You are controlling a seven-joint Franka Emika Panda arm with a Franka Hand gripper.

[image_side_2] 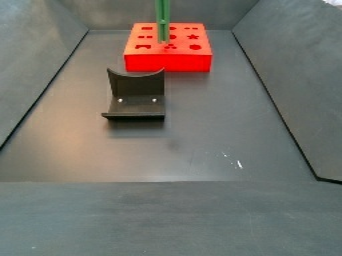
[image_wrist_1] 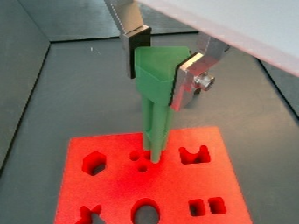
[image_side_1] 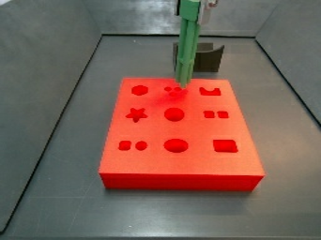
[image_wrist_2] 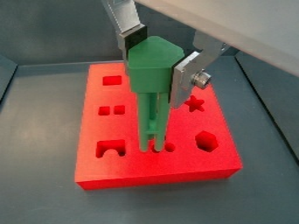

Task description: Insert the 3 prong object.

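Observation:
My gripper is shut on the wide top of the 3 prong object, a long bright green bar that hangs upright. Both wrist views show the silver fingers clamping its head. Its prongs point down at a group of three small holes in the flat red board. The tips are at or just above these holes; I cannot tell whether they are inside. In a side view the bar stands over the far middle of the board, and the gripper is at the frame's top edge.
The board has several other shaped holes, such as a star and a circle. A dark fixture stands on the floor beside the board, also seen in a side view. Grey walls enclose the floor.

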